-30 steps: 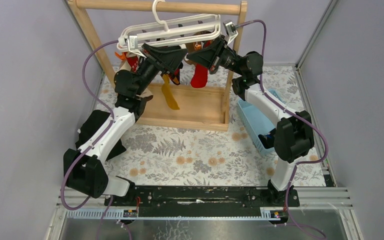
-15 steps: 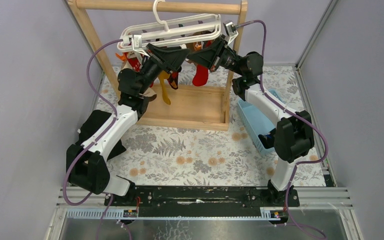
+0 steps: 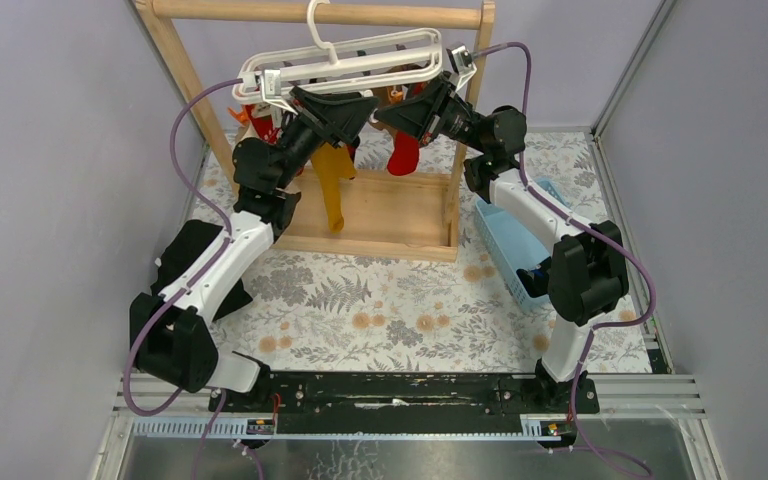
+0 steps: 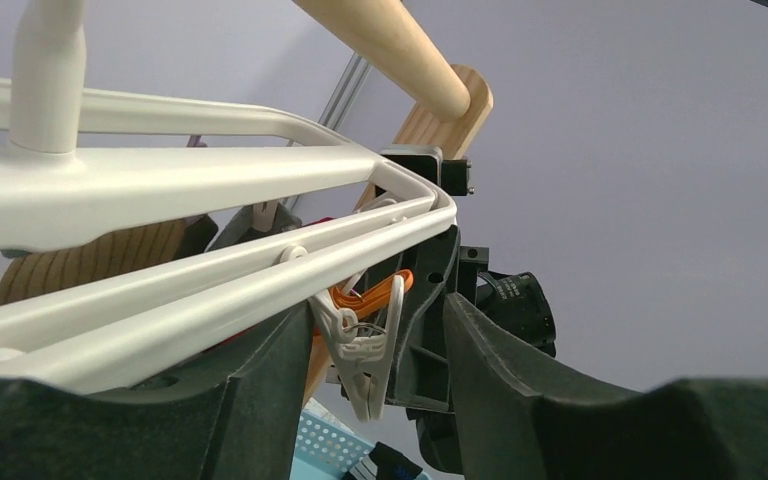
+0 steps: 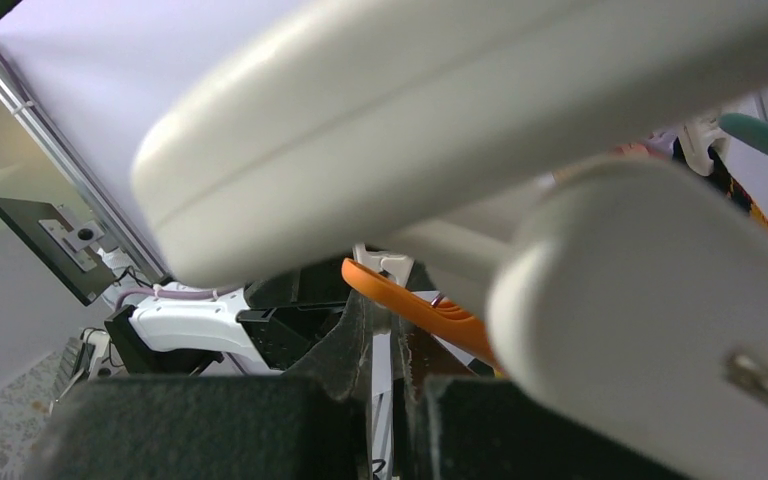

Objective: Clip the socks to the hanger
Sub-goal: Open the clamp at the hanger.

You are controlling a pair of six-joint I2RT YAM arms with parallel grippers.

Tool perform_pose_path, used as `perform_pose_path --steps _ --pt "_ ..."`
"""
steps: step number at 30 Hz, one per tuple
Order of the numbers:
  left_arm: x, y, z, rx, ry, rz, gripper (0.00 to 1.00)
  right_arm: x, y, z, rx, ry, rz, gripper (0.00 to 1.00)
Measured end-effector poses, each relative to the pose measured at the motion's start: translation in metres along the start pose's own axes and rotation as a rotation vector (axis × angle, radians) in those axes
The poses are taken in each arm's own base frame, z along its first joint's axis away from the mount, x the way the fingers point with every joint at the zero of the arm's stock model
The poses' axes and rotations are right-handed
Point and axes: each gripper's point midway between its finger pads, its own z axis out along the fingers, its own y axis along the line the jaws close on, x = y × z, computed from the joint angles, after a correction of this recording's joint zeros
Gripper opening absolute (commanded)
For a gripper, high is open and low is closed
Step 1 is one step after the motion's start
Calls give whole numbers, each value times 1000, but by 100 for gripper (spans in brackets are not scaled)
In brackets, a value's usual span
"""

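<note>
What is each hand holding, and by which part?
Right hand pinches a white strip; which part, cannot tell. Left hand open, straddling a hanger clip, gripping nothing.

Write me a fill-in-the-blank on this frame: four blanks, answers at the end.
1. The hanger hooks over a ___ rail.
2. The left gripper is ___, with a white clip hanging between its fingers.
3. The basket beside the right arm is ___.
4. The sock hanging lowest is ___.

Answers: wooden; open; blue; yellow
</note>
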Motion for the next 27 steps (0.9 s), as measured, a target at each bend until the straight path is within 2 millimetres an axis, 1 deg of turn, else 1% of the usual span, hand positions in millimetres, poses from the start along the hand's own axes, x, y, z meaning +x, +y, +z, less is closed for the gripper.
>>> perform_pose_path --steps 2,5,10,16,17,20,22,23,27 --pt "-2 -2 0 3 -3 2 57 0 1 0 -2 -1 3 0" --pt "-3 -4 -1 4 -5 3 53 -1 2 0 -6 -3 7 0" --pt "-4 -1 -2 -12 -12 15 44 -1 4 0 -12 -5 13 0" --pt "-4 0 -2 -18 -14 14 37 0 4 -1 -16 -6 18 0" --pt "-5 0 -2 -19 -15 14 33 0 4 -1 -15 -6 19 0" --pt "-5 0 -2 -21 -15 12 16 1 4 -2 -16 -6 20 0" --pt "-5 0 -2 -21 -15 11 3 2 4 -2 -17 -7 21 0" --pt "-5 0 -2 -21 -15 10 0 2 4 -2 -17 -7 20 0" --pt "-4 0 -2 -21 -15 3 0 2 4 -3 -17 -7 21 0"
